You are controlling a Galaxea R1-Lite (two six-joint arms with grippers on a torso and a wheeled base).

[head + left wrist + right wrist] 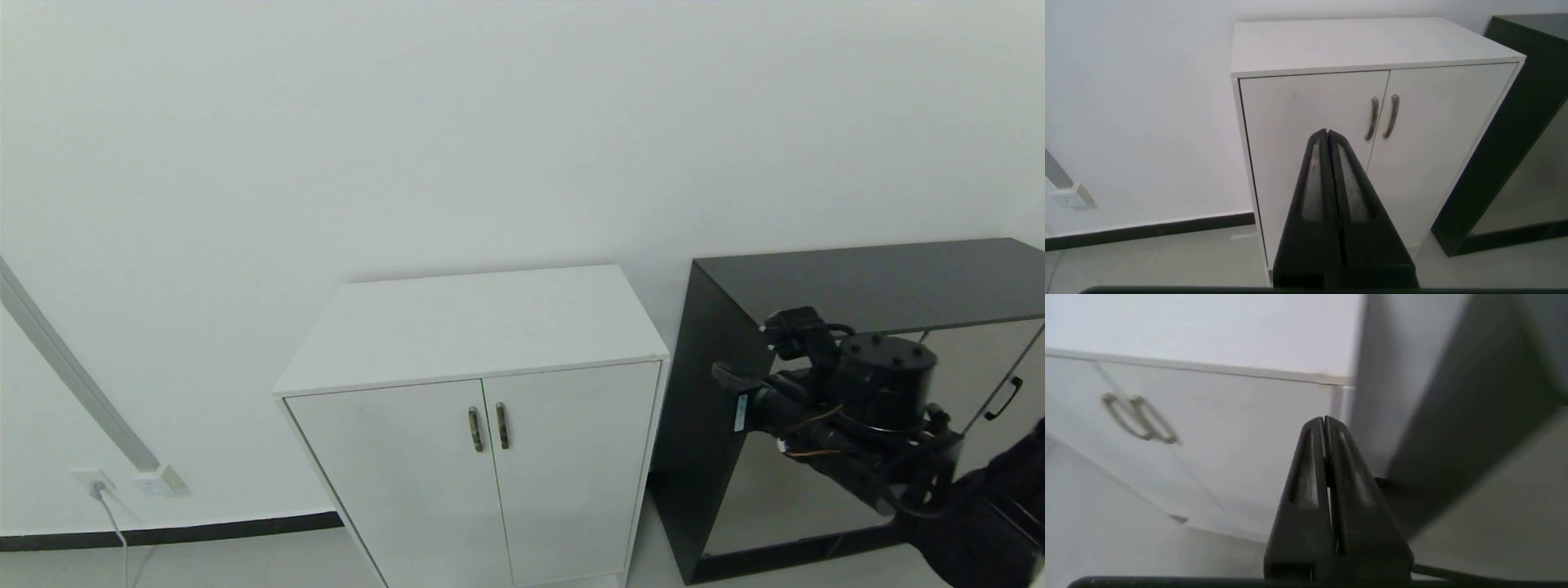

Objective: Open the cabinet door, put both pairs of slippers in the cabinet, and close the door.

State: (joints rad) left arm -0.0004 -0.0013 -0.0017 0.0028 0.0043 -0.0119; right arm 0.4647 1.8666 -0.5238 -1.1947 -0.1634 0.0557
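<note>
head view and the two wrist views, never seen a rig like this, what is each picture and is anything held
This is a robot with two arms, each ending in a pincer. The head view comes from a camera on its head: a white cabinet stands against the wall, its two doors shut, their handles side by side. A black cabinet stands beside it on the robot's right, and the right arm is raised in front of that one. The other two pictures come from cameras on the wrists, so each looks along its own pincer. The left pincer points at the white cabinet's front; the right pincer points near where the two cabinets meet. Both pincers are shut and hold nothing.
</note>
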